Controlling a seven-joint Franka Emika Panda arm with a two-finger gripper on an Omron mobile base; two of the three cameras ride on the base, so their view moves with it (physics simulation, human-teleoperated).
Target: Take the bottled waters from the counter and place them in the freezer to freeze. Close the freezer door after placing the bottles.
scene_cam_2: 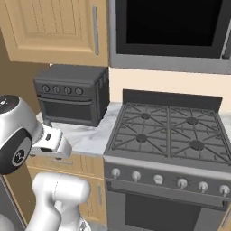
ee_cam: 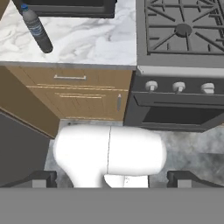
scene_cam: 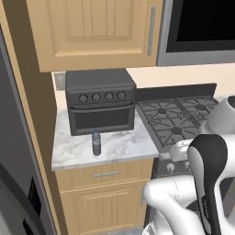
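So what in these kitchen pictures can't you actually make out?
- Second bottle: one bottled water stands on the counter; the other cannot be placed.
- Freezer door: cut off by the left base view's left edge.
- Counter's left part, right base view: hidden behind the arm.
- Toaster oven: cropped by the hand view's top.

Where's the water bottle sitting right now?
The water bottle stands upright on the marble counter, just in front of the toaster oven, left of the stove.
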